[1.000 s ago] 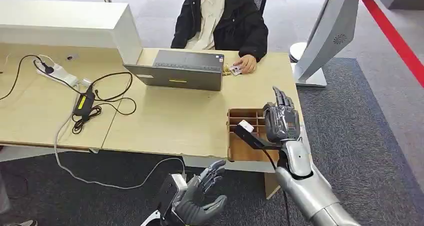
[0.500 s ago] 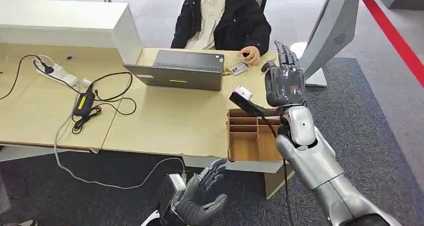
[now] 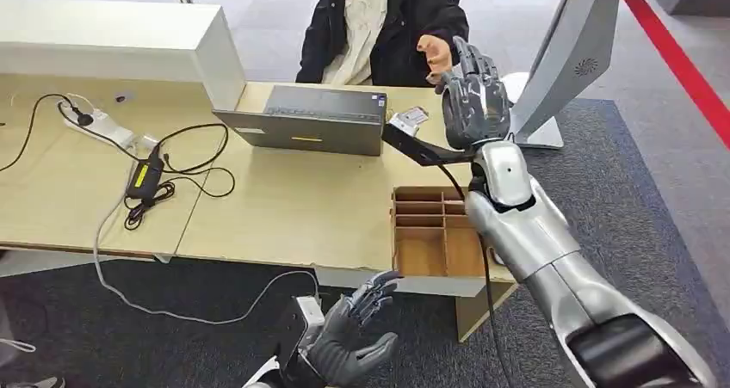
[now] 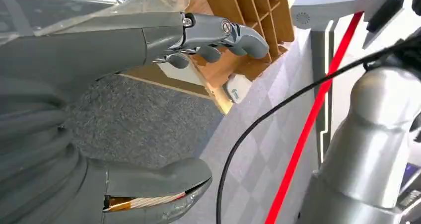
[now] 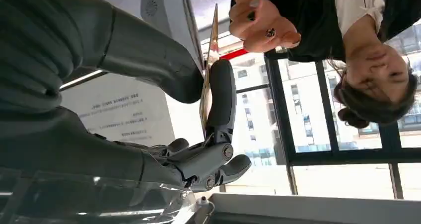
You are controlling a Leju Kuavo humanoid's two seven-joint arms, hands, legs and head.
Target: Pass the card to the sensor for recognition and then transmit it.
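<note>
My right hand is raised above the table's far edge, fingers up, in front of the seated person. In the right wrist view a thin card shows edge-on, pinched between the thumb and a finger of the right hand. The person's hand is lifted right beside mine, and its fingers are at the card's far end; I cannot tell whether they touch it. A tall white standing device rises to the right of my hand. My left hand is held in front of the table's near edge, higher than the table top, fingers apart and holding nothing.
A grey laptop sits on the wooden table facing the person. A wooden divided tray lies at the near right corner. A power strip, adapter and cables lie on the left, behind them a white box.
My right arm rose from above the tray and reached across the table toward the person. The person's hand left the table and lifted to meet it. The left hand barely moved.
</note>
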